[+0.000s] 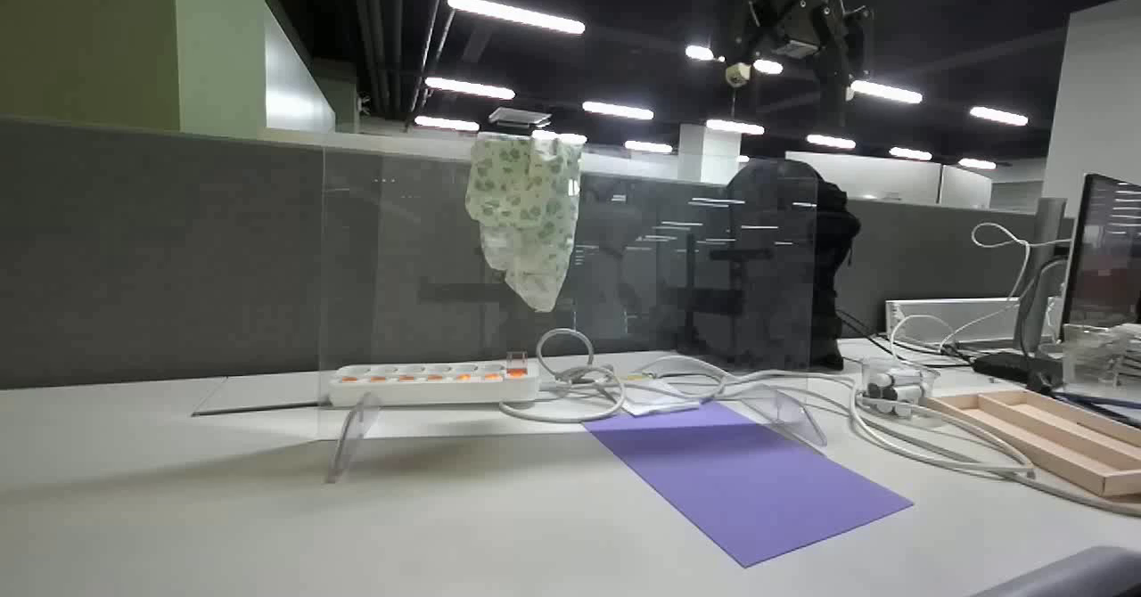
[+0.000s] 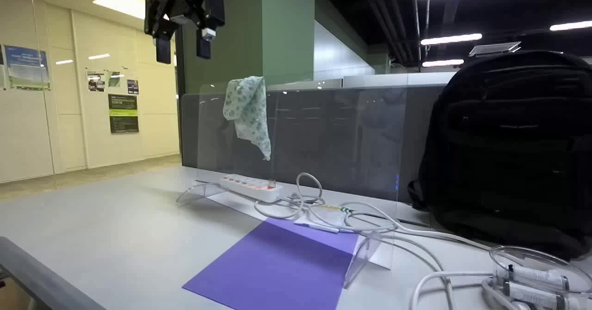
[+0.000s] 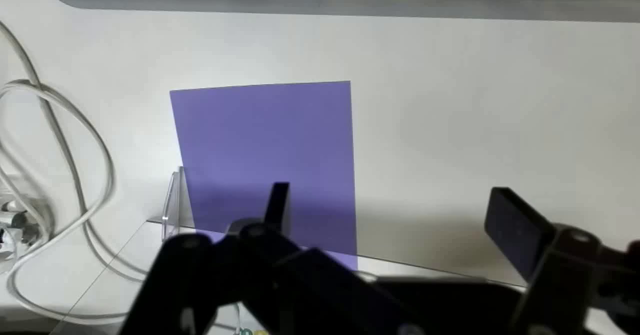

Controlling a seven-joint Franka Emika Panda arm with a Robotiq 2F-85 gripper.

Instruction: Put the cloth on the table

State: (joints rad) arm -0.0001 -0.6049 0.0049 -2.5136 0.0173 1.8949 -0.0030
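Cloth (image 1: 526, 214) hangs over the top edge of a see-through panel (image 1: 406, 241), tapering to a loose tail well above the table (image 1: 178, 508), so the task's placing is not yet done. It looks thin and soft; I judge it light, floppy and hard to harm with a firm squeeze. Having no stiffness, it would likely buckle under a push, and a careless nudge might slide it off the edge. The bunched fold at the top seems the best hold, pinched just above the edge so the panel is not caught too. Lifting before going sideways should free the tail. The panel stands on slim feet (image 1: 352, 437) and could tip or shift if struck.

In both exterior views the gripper (image 2: 183, 51) hangs higher than the cloth and apart from it, its fingers (image 3: 517, 230) spread with nothing between them. The wrist view shows the table and a purple sheet (image 3: 270, 140) but no cloth, so a shift across probably comes before any descent.

Behind the panel, a power strip (image 1: 428, 388) lies lower than the cloth; a backpack (image 2: 508, 152) stands farther off.
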